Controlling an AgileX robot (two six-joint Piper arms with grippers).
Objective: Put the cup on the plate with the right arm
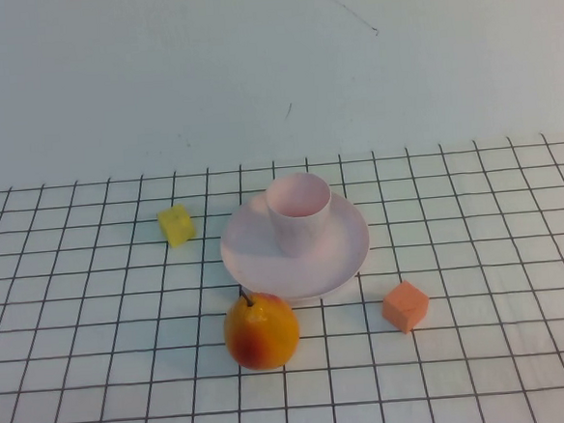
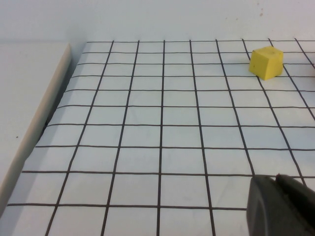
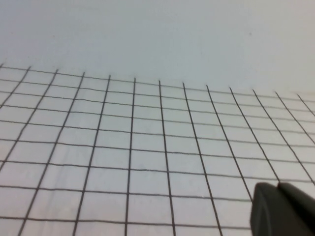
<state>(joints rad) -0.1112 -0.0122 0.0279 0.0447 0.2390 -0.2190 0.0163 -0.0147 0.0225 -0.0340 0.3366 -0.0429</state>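
Neither gripper reaches into the high view; each shows only as a dark tip at the corner of its own wrist camera, so whether they are released or clenched I cannot tell. Starting on the left, the left gripper (image 2: 280, 206) hangs high over the gridded white table cover (image 1: 95, 312), with bare squares under it and the yellow cube (image 2: 266, 62) well ahead of it. From above, that yellow cube (image 1: 176, 224) sits left of the plate (image 1: 339, 261), near its rim but apart from it. Nearer the robot, an orange-yellow pear-like fruit (image 1: 261, 331) with a dark stem stands just off the plate's front edge. At centre the pale pink cup (image 1: 299, 213) stands upright on the plate, toward its far side, mouth open upward. Right of the plate, a small orange cube (image 1: 405, 305) lies apart from the rim. Farthest right, the right gripper (image 3: 283, 209) hovers over bare grid squares, facing the pale wall.
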